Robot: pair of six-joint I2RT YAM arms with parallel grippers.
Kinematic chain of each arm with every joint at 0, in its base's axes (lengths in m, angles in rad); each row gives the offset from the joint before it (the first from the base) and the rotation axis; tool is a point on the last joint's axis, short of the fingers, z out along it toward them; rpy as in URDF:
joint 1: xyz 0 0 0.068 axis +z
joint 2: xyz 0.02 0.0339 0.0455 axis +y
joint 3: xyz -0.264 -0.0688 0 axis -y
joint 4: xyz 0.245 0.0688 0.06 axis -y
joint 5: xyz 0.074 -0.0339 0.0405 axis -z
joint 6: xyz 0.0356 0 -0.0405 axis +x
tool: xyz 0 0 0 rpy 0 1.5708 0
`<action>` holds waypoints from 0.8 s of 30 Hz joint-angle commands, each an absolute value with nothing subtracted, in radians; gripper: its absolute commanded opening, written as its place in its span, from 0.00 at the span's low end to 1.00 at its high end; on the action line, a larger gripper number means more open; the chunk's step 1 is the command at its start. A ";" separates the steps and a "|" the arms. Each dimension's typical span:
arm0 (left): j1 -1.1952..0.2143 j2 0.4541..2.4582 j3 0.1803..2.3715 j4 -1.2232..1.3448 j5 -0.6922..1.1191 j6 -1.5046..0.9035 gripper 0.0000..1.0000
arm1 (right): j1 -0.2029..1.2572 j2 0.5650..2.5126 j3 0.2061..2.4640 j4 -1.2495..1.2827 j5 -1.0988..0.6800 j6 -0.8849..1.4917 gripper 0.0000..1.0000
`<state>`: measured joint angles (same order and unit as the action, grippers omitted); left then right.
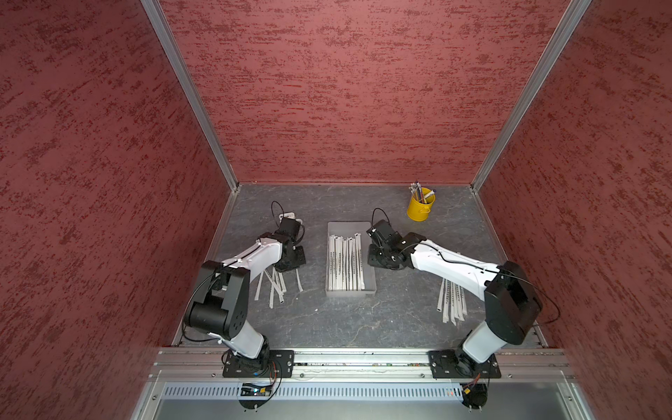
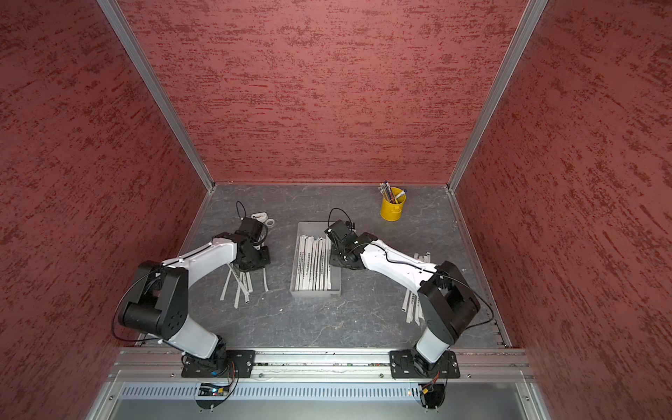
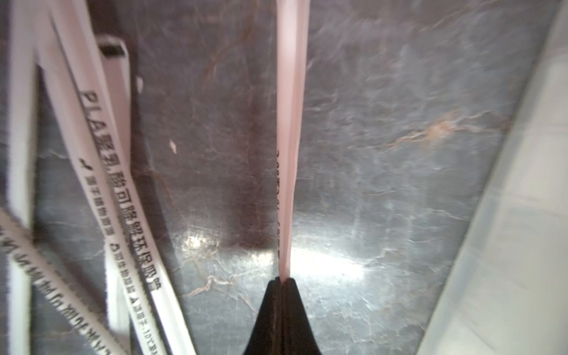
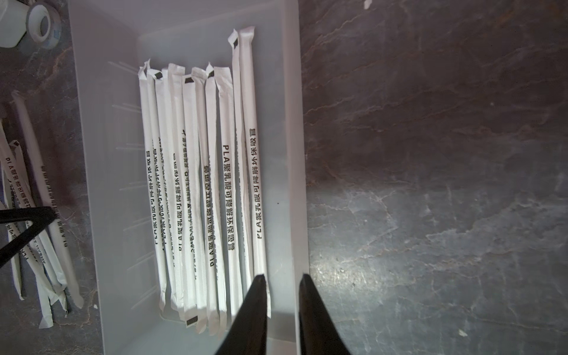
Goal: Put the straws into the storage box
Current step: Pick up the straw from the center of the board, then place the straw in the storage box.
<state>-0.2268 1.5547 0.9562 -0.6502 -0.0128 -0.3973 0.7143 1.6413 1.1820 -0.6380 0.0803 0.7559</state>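
Left wrist view: the left claw (image 3: 283, 280) is seen clenched on the middle of one straw (image 3: 290, 123), whose length runs straight out on both sides of the tips. Beside it, more loose straws (image 1: 276, 287) are scattered on the desk (image 1: 327, 320) under that arm. To the right of this claw, near but not touching, the box (image 1: 371, 280) is set in the middle, with a row of straws (image 1: 345, 265) laid along its length. The gripped straw is judged roughly parallel to the box's long side, so a sideways carry by the left arm, the nearer one, is called for with little turning. The right claw (image 4: 282, 276) is held slightly parted and empty over the box's right-hand wall. A last bundle (image 1: 451, 302) is seen on the desk farthest right.
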 commanded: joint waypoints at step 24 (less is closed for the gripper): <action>-0.757 1.884 1.286 -0.383 0.108 -0.744 0.03 | 0.500 1.402 0.987 -0.626 0.041 0.764 0.21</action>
<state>-0.7479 1.8610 1.2480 -0.4038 0.1246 -0.7364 0.5022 1.4036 1.0008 -0.6395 0.0544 0.7574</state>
